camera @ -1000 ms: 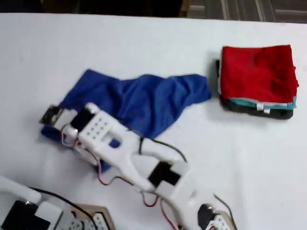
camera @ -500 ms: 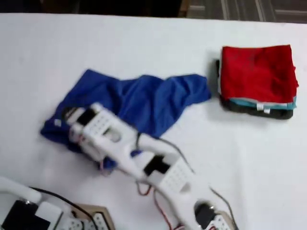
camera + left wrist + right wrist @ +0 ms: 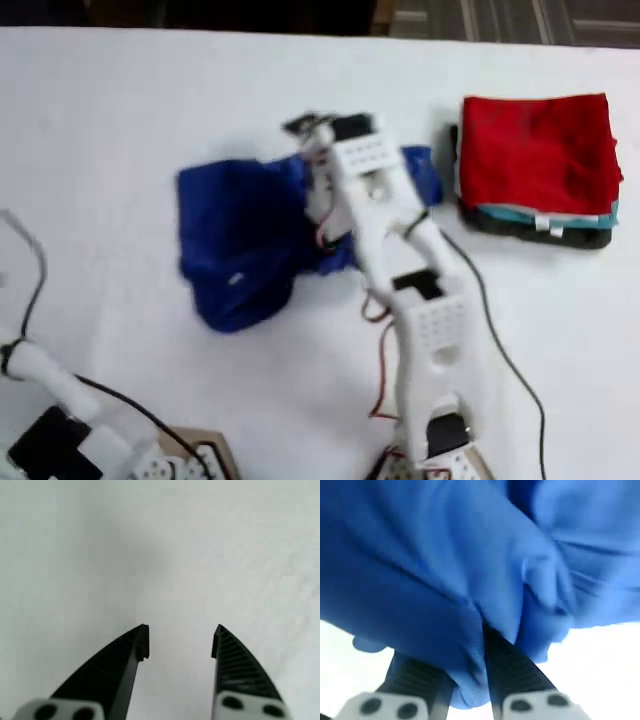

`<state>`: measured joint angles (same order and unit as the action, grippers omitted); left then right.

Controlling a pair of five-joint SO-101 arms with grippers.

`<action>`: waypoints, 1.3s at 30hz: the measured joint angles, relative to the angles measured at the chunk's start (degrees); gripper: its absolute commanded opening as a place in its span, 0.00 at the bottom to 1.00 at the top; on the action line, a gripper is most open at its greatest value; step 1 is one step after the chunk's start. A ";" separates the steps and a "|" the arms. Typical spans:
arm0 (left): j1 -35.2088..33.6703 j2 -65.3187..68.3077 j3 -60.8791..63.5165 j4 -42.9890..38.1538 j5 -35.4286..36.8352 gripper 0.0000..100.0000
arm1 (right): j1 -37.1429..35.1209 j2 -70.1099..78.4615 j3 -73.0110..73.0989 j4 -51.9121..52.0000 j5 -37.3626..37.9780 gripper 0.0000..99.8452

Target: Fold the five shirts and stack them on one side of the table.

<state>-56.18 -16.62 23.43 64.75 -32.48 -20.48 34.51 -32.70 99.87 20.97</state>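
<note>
A blue shirt (image 3: 240, 245) lies bunched near the table's middle, part of it pulled up and over toward the right. My right gripper (image 3: 312, 135) is at the shirt's far edge, shut on a fold of the blue shirt (image 3: 470, 570), which drapes over both fingers in the right wrist view. A stack of folded shirts, red on top (image 3: 537, 150), sits at the right side of the table. My left gripper (image 3: 180, 642) stands open over bare white table, nothing between its fingers; that arm's base is at the near left (image 3: 40, 385).
The white table (image 3: 150, 110) spreads bare to the left and far side. A brown block (image 3: 195, 450) and cables sit at the near edge by the arm bases. The right arm's links (image 3: 425, 330) stretch from the near edge to the shirt.
The right arm swung from the shirt's left end across to its far right side, dragging the left part of the blue shirt over onto itself. The red stack stayed put.
</note>
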 measured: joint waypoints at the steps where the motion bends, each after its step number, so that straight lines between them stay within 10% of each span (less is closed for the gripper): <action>1: 2.64 0.00 0.00 1.76 0.09 0.23 | 0.70 -1.93 0.00 0.00 1.32 0.02; 18: 42.11 0.00 5.98 16.79 0.26 0.23 | 4.48 -9.58 4.22 0.09 5.71 0.19; 39: 69.89 0.00 20.13 -8.44 13.45 0.23 | 10.64 -9.58 -1.93 0.09 5.71 0.19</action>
<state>13.71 -16.62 43.56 56.31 -19.03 -9.85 24.92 -34.64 99.96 26.68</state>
